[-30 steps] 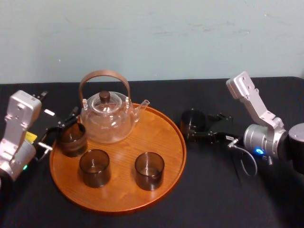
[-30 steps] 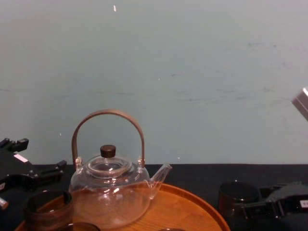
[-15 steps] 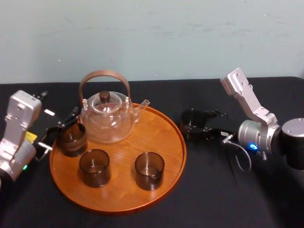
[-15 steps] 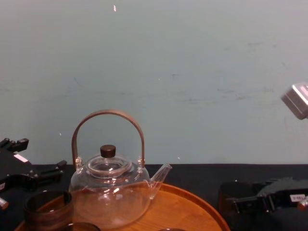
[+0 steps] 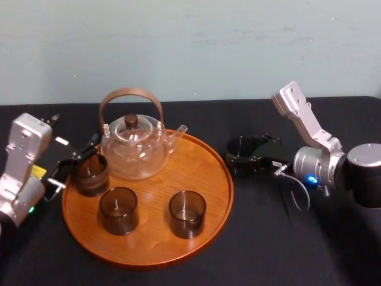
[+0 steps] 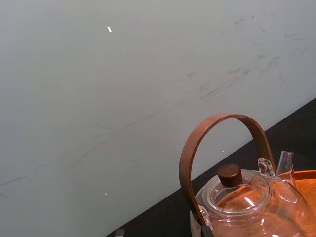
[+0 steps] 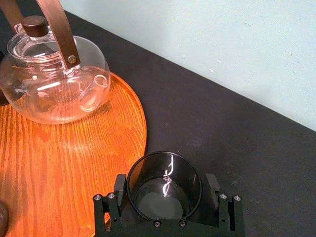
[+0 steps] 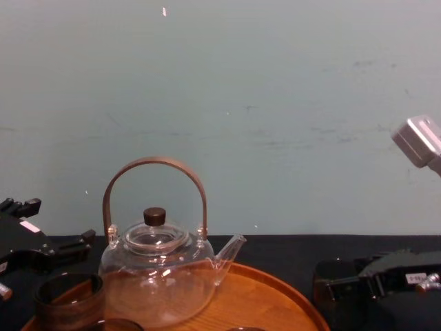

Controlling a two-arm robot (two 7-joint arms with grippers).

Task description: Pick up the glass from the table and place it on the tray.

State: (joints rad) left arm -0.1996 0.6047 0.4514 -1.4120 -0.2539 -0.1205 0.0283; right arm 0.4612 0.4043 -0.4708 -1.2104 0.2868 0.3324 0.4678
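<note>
**A thin smoked glass, to be taken by its wall**

The glass [image 7: 164,193] stands upright on the black desk [image 5: 268,238], just beside the right rim of the tray [image 5: 199,170] and not on it. It is a short, straight-walled cylinder of dark, see-through glass with a thin lip and a flat, shiny base. We judge it light, rigid, smooth enough to slip, and easy to chip if it is knocked.

The right gripper [image 7: 166,182] has it bracketed. Its fingers [image 7: 120,183] are spread, one on each side of the wall at about mid-height. They lie very close to the glass, but we see no firm squeeze. That looks to us like the right place to hold: opposite sides of the cylinder, below the lip and above the base. The squeeze should be gentle and even, because the wall is hard and slick against the black pads.

The tray is round, orange-brown wood with a bold grain and a low raised rim, so the glass has to be lifted clear of that edge. The clear glass teapot [image 5: 132,149], round-bodied with a bent wooden handle and a dark knob, takes up the back of the tray. Two matching cups stand at the front, and the wood to their right is bare.

The left gripper [image 5: 71,161] sits idle at the tray's left edge.
</note>
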